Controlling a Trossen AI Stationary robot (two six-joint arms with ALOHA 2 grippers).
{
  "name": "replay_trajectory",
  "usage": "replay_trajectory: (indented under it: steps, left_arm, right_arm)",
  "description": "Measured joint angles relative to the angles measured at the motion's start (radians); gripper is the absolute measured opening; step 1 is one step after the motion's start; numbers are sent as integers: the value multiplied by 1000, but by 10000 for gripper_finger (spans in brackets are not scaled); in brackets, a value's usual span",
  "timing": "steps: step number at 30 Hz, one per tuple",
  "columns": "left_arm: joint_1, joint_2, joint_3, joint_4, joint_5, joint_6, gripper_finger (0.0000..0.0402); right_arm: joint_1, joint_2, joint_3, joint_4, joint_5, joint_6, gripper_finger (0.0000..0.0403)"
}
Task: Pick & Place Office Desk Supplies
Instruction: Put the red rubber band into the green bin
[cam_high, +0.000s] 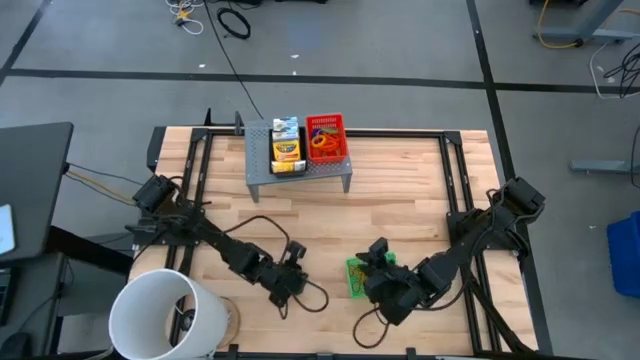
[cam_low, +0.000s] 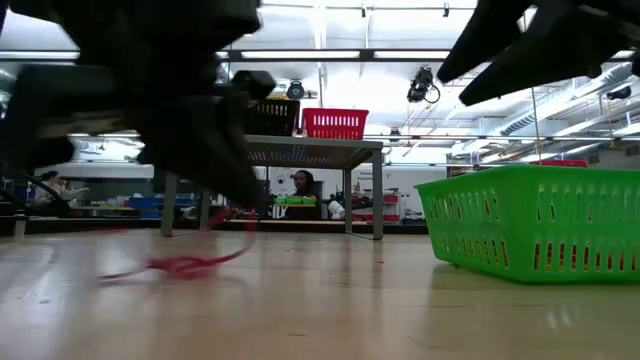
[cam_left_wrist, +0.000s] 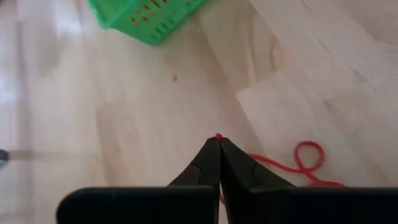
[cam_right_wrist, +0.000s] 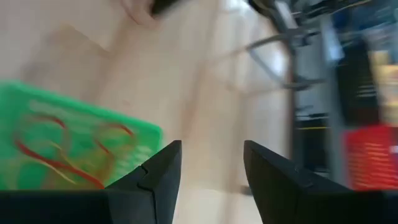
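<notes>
Pinching red rubber band (cam_left_wrist: 303, 163), left end effector (cam_left_wrist: 218, 144)

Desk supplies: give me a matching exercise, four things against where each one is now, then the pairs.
Things:
1. red tray
2. green tray
3. crayon box
4. red band

Places:
A. in the left gripper's shut fingers
B. on the riser, its right half
C. on the riser, left of the red tray
D. on the table beside the right gripper

Pairs: 1-B, 2-D, 3-C, 4-A
</notes>
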Motion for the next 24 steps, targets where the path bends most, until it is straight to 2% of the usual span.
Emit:
replay_trajectory:
  steps: [4, 7, 13, 17, 24]
  left_arm:
    - [22, -10, 0, 34, -36, 62, 1]
    - [38, -39, 2, 52, -58, 103, 1]
    - [43, -124, 2, 98, -132, 193, 1]
    - [43, -166, 3, 144, -167, 266, 0]
    - [43, -193, 3, 207, -192, 354, 0]
  right_arm:
    - [-46, 0, 0, 87, -165, 38, 181]
    - [-80, 0, 0, 143, -247, 71, 181]
    - [-164, 0, 0, 186, -320, 186, 185]
    - [-205, 0, 0, 283, -420, 173, 199]
    - [-270, 0, 0, 414, -467, 121, 217]
